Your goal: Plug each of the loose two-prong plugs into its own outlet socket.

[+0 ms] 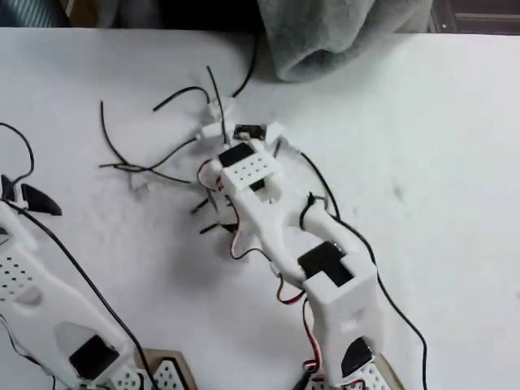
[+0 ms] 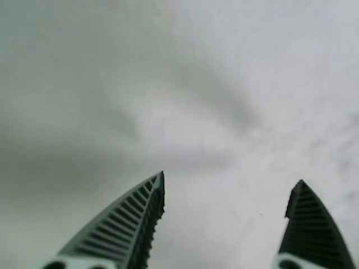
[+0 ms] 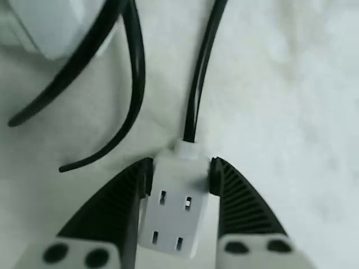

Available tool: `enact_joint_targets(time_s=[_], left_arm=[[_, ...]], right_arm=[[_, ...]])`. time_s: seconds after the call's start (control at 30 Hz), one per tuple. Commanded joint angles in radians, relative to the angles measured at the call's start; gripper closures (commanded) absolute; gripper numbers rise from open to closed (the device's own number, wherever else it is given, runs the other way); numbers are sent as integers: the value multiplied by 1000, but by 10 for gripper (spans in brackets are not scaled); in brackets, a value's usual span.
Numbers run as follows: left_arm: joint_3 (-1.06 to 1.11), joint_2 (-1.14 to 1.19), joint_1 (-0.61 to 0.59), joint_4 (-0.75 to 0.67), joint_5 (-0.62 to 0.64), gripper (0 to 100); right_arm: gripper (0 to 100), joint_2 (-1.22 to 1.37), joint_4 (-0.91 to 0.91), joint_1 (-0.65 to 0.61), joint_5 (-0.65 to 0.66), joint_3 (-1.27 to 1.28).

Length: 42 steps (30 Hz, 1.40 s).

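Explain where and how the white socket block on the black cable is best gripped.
Grip the white socket block across its two long flat sides, coming from the end opposite its black cable. Those parallel sides are flat to clamp, and this approach leaves the slots and cable free. The right gripper holds it this way.

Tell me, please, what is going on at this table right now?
The right gripper is closed on a white outlet socket with a black cord, near the middle of the table. The socket's slots are empty. Loose plugs on black cords lie scattered just beyond it. The left gripper hangs open over bare table, holding nothing.
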Motion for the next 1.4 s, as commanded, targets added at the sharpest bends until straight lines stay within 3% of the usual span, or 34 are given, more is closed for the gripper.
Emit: enact_joint_targets(time_s=[0.0,0.1,0.2,0.33,0.4,0.57,0.73,0.83,1.03,1.13,1.27,1.37], left_arm=[[-29,-67,28,6,-12,665],[-32,-68,33,6,-12,665],[-34,-74,33,15,-12,665],[-63,-79,56,77,-2,664],[-51,-97,65,75,63,664],[92,-286,119,75,109,664],[305,-573,225,69,114,664],[400,-682,289,68,117,664],[473,-667,429,-20,310,664],[482,-608,513,-32,373,664],[476,-527,530,-34,496,664],[477,-512,441,-61,516,665]], right_arm=[[857,-12,-21,-8,-8,-11],[772,-10,-16,-8,-6,-3],[764,-12,-15,-10,3,-9],[765,-12,-4,-87,236,-60],[765,-12,38,-131,345,-123],[765,-12,223,-159,420,-390],[765,-10,340,-53,489,-652],[765,-10,341,58,508,-671],[765,-10,338,274,511,-565],[765,-10,337,323,539,-480],[816,-10,277,219,565,-407],[858,-2,206,104,565,-396]])
